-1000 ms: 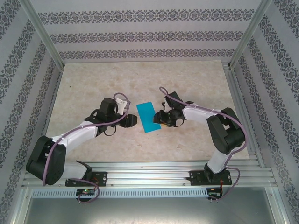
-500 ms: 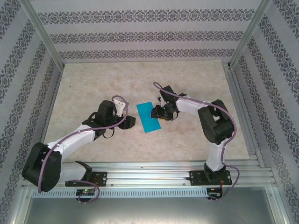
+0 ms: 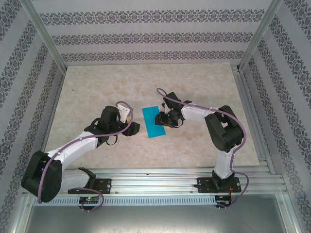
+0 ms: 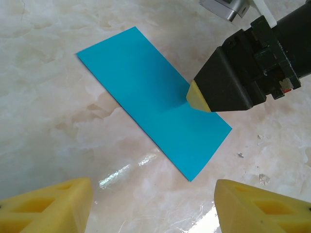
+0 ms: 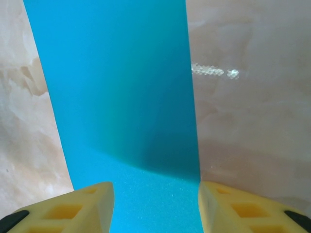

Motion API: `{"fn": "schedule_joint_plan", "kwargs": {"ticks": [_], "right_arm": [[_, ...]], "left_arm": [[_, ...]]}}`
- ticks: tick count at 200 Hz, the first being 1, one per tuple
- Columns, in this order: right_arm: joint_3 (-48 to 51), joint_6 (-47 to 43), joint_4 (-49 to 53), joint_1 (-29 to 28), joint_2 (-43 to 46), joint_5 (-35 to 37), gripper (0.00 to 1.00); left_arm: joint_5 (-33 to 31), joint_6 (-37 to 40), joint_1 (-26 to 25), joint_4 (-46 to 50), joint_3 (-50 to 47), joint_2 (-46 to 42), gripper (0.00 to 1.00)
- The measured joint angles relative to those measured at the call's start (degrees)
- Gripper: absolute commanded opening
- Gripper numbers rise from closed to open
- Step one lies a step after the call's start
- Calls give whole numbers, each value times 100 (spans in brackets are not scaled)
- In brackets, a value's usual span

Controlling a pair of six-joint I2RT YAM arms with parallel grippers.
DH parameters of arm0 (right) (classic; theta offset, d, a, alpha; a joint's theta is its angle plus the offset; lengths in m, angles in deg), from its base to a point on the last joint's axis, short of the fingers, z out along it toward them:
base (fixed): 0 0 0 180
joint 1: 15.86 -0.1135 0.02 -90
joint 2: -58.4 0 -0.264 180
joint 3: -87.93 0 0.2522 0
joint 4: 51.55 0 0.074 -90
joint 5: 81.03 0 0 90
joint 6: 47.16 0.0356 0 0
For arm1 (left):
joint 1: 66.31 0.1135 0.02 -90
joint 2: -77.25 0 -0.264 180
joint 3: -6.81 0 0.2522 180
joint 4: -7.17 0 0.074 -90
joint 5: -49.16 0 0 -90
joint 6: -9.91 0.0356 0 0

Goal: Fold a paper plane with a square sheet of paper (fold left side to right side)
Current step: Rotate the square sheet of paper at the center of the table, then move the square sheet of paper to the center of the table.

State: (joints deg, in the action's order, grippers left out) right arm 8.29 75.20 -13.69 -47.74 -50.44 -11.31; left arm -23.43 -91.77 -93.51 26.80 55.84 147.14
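Both sets of jaws stand parted, empty; I see my right gripper (image 3: 163, 118) touching the teal paper (image 3: 154, 122) at its long right edge, left gripper (image 3: 134, 128) just beside it

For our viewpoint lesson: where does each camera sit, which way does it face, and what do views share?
Top external: above, behind the arms, looking down at the table; both arms show.
Left wrist: low, facing the paper and right claw; own left claw at bottom.
Right wrist: close over the paper, looking along it; own fingertips below.
Shared: all show the paper.
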Motion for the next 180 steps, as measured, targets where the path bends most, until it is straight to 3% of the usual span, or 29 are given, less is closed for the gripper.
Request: {"fn": "schedule_joint_plan", "kwargs": {"ticks": [55,123,180], "right_arm": [[129,345,-210,-76,28,-404,48],[92,258,-9,120,61,-372,49],[-1093,-234,278,448,-315,-74,54]], "left_arm": [[-17,293,-275,-4,-20,90,67],[-348,785,-988,101,192,1034,64],[-387,874,-1097,87,306,1550,61]]}}
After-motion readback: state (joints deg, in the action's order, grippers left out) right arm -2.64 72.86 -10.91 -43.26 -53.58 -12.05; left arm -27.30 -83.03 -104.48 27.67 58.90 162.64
